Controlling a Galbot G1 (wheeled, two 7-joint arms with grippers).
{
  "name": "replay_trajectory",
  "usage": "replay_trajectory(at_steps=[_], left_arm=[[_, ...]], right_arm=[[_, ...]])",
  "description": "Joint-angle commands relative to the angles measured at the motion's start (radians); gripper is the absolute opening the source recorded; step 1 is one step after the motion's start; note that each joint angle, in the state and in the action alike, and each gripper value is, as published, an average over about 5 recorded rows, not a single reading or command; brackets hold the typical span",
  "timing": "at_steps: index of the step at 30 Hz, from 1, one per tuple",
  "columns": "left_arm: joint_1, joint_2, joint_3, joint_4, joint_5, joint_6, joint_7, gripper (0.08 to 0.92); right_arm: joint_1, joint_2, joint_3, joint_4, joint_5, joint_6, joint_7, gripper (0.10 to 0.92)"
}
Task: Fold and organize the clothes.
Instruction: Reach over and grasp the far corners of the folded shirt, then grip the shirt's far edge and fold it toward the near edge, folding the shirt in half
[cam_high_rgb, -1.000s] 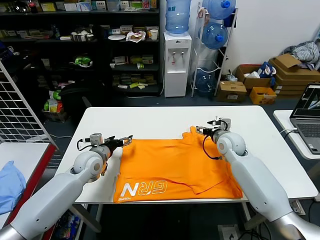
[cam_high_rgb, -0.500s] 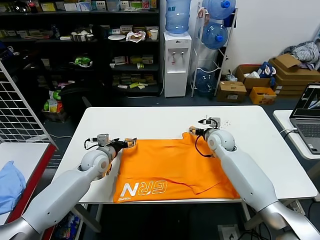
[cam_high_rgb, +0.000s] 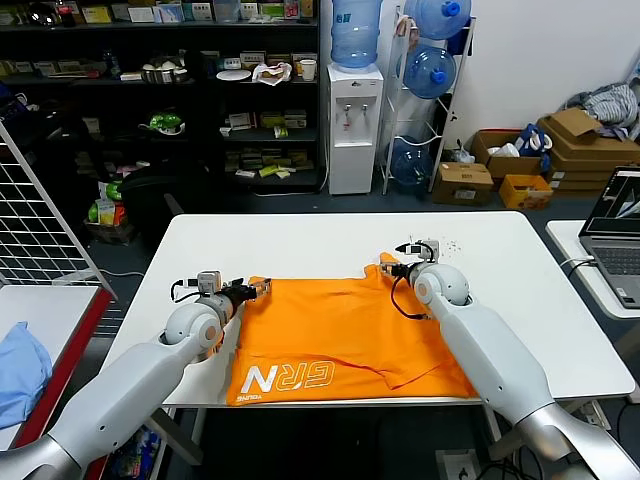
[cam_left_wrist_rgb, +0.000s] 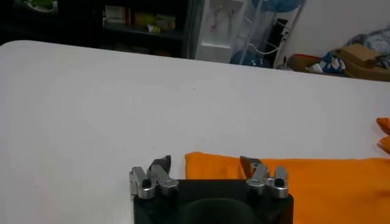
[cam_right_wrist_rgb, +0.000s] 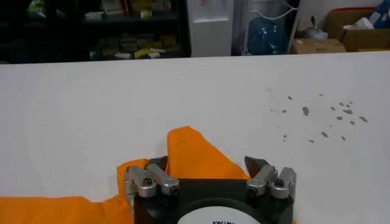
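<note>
The clothes are one orange T-shirt (cam_high_rgb: 340, 335), lying flat on the white table (cam_high_rgb: 300, 240) with white lettering (cam_high_rgb: 285, 377) near the front left. My left gripper (cam_high_rgb: 258, 288) sits low at the shirt's far left corner. In the left wrist view its jaws (cam_left_wrist_rgb: 206, 164) stand apart, with the orange corner (cam_left_wrist_rgb: 213, 165) between them. My right gripper (cam_high_rgb: 388, 266) is at the far right sleeve tip. In the right wrist view it (cam_right_wrist_rgb: 206, 163) is open, straddling the pointed orange flap (cam_right_wrist_rgb: 195, 152).
A light blue cloth (cam_high_rgb: 20, 370) lies on a side table to the left, beside a wire grid (cam_high_rgb: 40, 220). A laptop (cam_high_rgb: 620, 230) sits on a table to the right. Dark specks (cam_right_wrist_rgb: 317, 115) dot the table beyond the sleeve. Shelves and a water dispenser stand behind.
Both grippers have slid inward onto the shirt's far edge, the left toward the corner and the right toward the sleeve tip. The shirt has barely shifted.
</note>
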Motion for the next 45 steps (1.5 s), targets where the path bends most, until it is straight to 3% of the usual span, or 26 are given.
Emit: replay_trajectory(at_steps=[1, 20, 23, 31, 45], left_arm=[[0.005, -0.004, 0.010, 0.002, 0.005, 0.003, -0.001, 0.665], [0.016, -0.008, -0.004, -0.030, 0.031, -0.018, -0.014, 0.109], [0.025, -0.001, -0.019, -0.059, 0.044, -0.025, -0.016, 0.095], [0.085, 0.057, -0.068, -0.193, 0.044, -0.028, -0.028, 0.095], [0.294, 0.192, -0.143, -0.506, 0.005, -0.022, -0.076, 0.095]], right_arm=[[-0.006, -0.004, -0.002, 0.007, 0.009, -0.013, 0.002, 0.704], [-0.059, -0.045, 0.030, 0.101, 0.004, 0.099, -0.029, 0.159], [-0.076, -0.058, 0.041, 0.129, 0.004, 0.125, -0.036, 0.124], [-0.171, -0.129, 0.092, 0.290, 0.044, 0.116, -0.021, 0.124], [-0.488, -0.294, 0.252, 0.648, 0.188, 0.008, 0.091, 0.124]])
